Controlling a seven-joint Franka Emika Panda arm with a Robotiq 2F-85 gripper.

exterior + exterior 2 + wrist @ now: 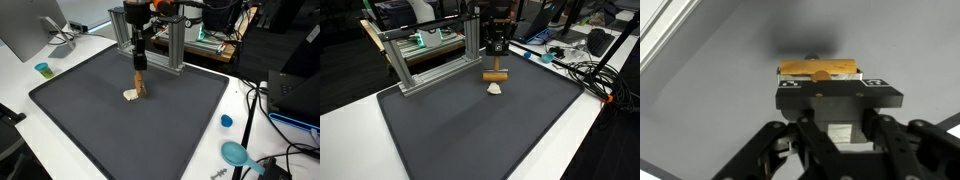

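We see the claw (497,66) closed narrow on a small orange-brown wooden roller (496,76), holding it level over the dark grey mat (470,130) on the white table (350,130). A small cream lump (495,88) lies directly beneath the roller, towards the table's far edge, near the aluminium frame (395,60). We cannot tell whether roller and lump touch.

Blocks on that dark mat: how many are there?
0: a brown roller in the gripper, and a pale piece right under it on the mat. None seems hidden.
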